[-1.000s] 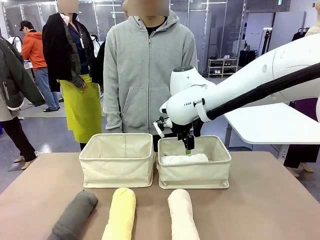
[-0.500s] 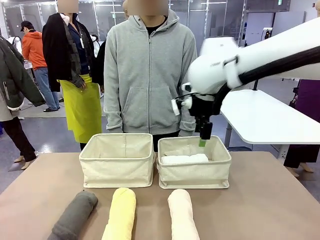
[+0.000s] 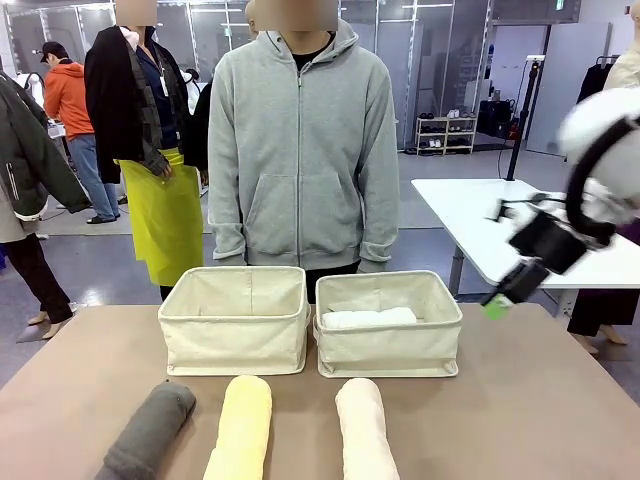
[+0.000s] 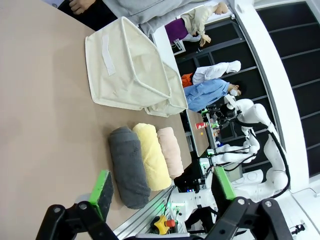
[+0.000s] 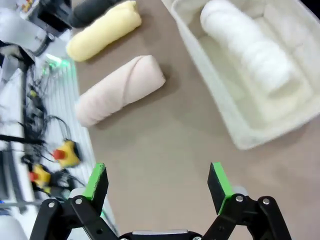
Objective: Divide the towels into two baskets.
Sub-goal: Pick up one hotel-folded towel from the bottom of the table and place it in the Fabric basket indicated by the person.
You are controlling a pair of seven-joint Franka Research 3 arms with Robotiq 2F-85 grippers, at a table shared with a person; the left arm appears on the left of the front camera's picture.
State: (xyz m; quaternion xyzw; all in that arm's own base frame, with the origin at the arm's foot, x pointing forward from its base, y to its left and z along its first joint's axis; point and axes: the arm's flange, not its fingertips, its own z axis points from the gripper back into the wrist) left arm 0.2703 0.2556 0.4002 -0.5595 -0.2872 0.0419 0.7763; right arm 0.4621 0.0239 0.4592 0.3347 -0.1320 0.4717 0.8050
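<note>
Now 1 white towel (image 3: 370,318) lies in the basket (image 3: 390,355) nearer the right edge of the bench (image 3: 540,400). The grey towel (image 3: 150,430), yellow towel (image 3: 240,430) and pink towel (image 3: 365,430) line its near edge. My left gripper (image 4: 162,185) and right gripper (image 5: 157,180) hang spread and empty. The rolls look soft and light, so I'd pinch one mid-length.

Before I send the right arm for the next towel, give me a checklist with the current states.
1. Right gripper open and empty: ok.
2. White towel lying inside the right basket: ok.
3. Left basket has room: ok, its inside looks bare.
4. Pink towel lying free on the table, apart from the yellow towel: ok.
5. Left gripper open, holding nothing, off the grey towel: ok.
</note>
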